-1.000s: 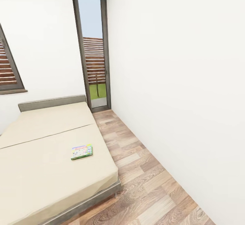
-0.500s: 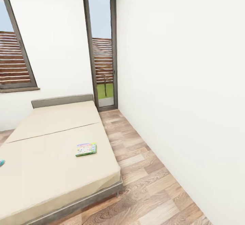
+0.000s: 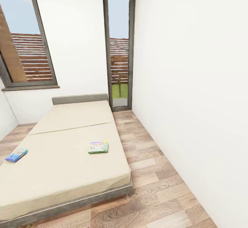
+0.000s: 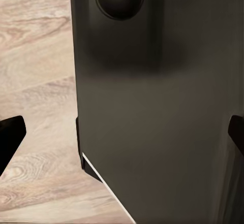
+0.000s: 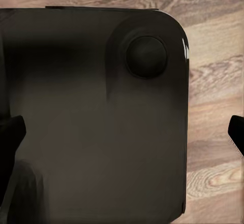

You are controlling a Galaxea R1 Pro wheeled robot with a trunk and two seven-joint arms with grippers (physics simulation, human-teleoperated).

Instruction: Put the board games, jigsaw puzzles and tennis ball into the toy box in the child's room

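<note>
Both my grippers, left and right, hang spread wide and empty over my own dark base and the plank floor, while my head view finds two board games, pale-green and blue, flat on the bed.

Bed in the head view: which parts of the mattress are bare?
The bed is mostly bare: the whole head section up to the headboard, the stretch between the blue game box and the pale green game box, and the foot end. Nowhere is crowded.
</note>
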